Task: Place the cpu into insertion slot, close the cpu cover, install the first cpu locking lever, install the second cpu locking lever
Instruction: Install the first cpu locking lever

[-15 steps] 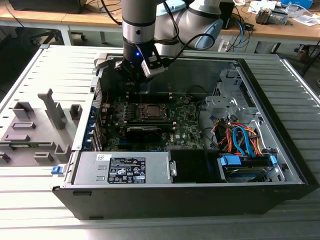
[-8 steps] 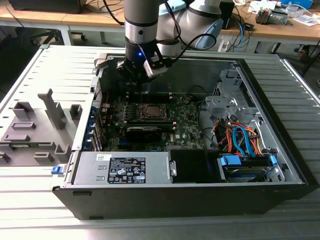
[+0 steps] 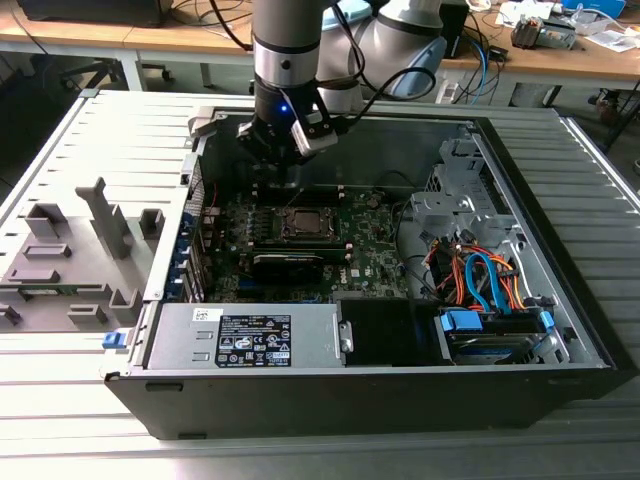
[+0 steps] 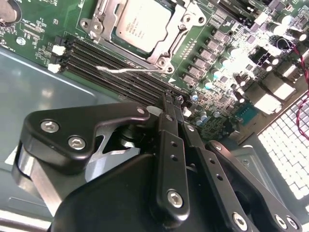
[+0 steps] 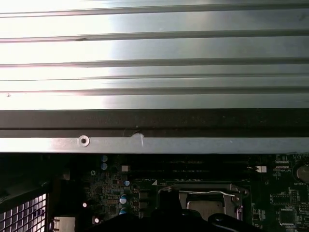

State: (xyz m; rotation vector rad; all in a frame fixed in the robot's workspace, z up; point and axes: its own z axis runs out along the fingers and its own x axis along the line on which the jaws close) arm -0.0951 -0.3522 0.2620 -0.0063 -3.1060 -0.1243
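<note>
The silvery cpu (image 4: 140,23) lies flat in the insertion slot (image 4: 179,37), the cpu cover (image 4: 166,57) framing it; beside the slot, the claw (image 4: 175,104) hangs with fingers together, holding nothing, near black memory slots (image 4: 116,67)

The gripper (image 3: 283,165) hangs inside the open case (image 3: 560,330), just beyond the cpu (image 3: 303,222), whose top stands clear. At three o'clock, in the exterior view, the drive cage (image 3: 450,205) and cables (image 3: 480,280) crowd in; at six, memory slots.
</note>
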